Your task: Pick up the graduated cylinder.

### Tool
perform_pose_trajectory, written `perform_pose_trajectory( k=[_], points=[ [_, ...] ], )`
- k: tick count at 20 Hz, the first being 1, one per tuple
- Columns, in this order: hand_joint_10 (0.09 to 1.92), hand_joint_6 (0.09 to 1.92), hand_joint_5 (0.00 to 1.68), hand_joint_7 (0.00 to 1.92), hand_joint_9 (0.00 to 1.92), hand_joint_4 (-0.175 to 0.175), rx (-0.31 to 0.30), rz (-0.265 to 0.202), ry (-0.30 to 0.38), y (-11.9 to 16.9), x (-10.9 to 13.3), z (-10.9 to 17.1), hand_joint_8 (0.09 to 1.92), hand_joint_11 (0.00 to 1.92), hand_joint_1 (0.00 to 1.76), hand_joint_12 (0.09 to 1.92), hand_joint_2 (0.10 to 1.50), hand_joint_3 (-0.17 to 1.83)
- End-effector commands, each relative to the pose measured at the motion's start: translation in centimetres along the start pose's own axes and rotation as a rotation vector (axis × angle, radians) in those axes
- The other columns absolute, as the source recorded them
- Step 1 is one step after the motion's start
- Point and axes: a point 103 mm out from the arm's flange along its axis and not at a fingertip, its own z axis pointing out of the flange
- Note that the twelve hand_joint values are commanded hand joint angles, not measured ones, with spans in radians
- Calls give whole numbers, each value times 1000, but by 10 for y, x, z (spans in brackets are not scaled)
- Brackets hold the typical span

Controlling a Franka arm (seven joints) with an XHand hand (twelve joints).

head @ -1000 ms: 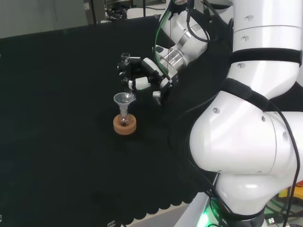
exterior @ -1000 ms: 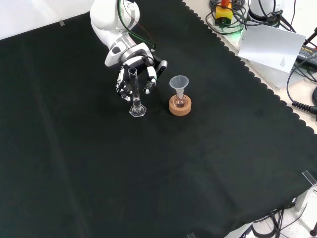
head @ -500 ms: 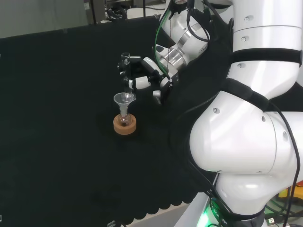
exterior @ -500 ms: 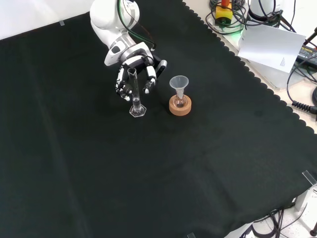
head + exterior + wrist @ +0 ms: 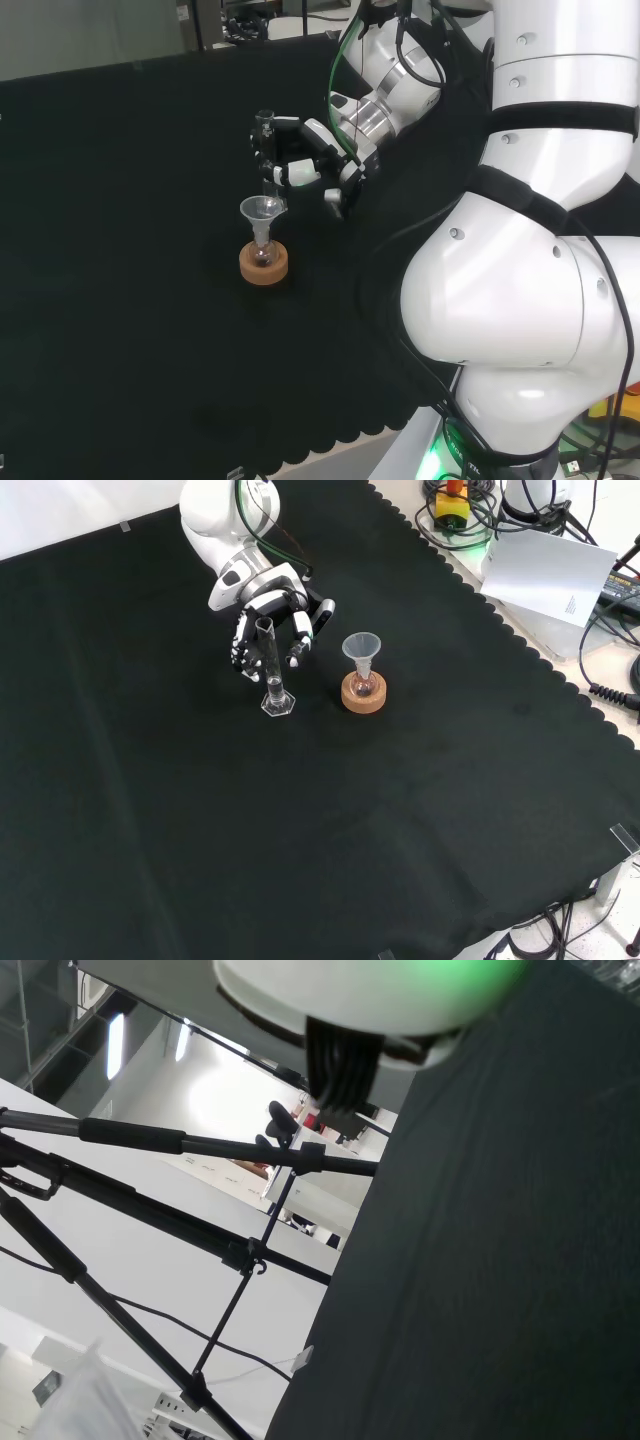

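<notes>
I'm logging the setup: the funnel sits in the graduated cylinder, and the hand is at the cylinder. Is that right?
Not quite. The front view shows the funnel sitting in the small flask on the cork ring, not in the graduated cylinder. The hand is at the cylinder, as you said.

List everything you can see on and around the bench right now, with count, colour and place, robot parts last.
Clear glass graduated cylinder: one, upright on its hexagonal foot on the cloth, left of the flask in the front view, between the hand's fingers.
Small round flask with reddish contents: one, clear, seated in the cork ring.
Tan cork ring stand: one, under the flask.
Clear funnel: one, in the flask's neck.
Black cloth: one, covering the bench.
White paper sheet: one, off the cloth, top right of the front view.
Hand: one, black and white, fingers curled beside the cylinder's upper part.
Arm: one, white.
</notes>
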Motion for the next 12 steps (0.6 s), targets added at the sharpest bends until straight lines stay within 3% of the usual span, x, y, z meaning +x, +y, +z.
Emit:
perform_pose_trajectory(
  k=[1,12],
  points=[
    [379,821,586,808,915,-13,4,1,-3,0,0,-1,609,732,1225,1130,596,787],
    [377,831,670,851,949,11,-2,7,5,0,0,-1,606,777,1225,1115,607,788]
  ],
)
